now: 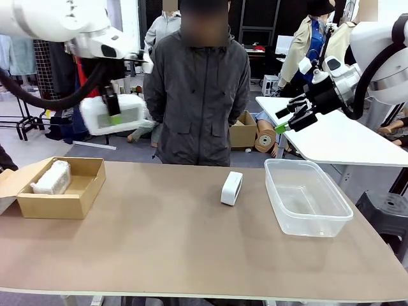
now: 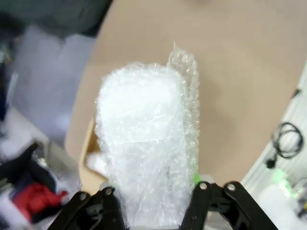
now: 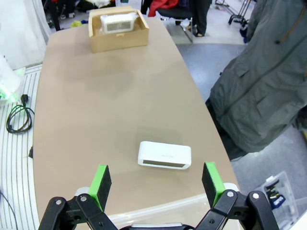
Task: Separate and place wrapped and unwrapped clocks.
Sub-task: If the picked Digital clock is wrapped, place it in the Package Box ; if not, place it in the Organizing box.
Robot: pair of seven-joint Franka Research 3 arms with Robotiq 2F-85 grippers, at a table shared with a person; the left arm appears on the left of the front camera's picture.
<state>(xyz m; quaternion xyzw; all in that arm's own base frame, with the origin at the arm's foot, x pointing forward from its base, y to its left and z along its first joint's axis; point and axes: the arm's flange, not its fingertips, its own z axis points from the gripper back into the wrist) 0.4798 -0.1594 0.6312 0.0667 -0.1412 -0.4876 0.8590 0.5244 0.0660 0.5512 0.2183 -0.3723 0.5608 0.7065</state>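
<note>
Pinching crinkly bubble-wrapped clock, left gripper hangs near cardboard box; right gripper spread wide, smooth clock below.

The front camera faces across the desk toward the person; both wrist cameras look down from high, sharing the cardboard box.

wrapped clock in box left, bare clock left of tub
</note>
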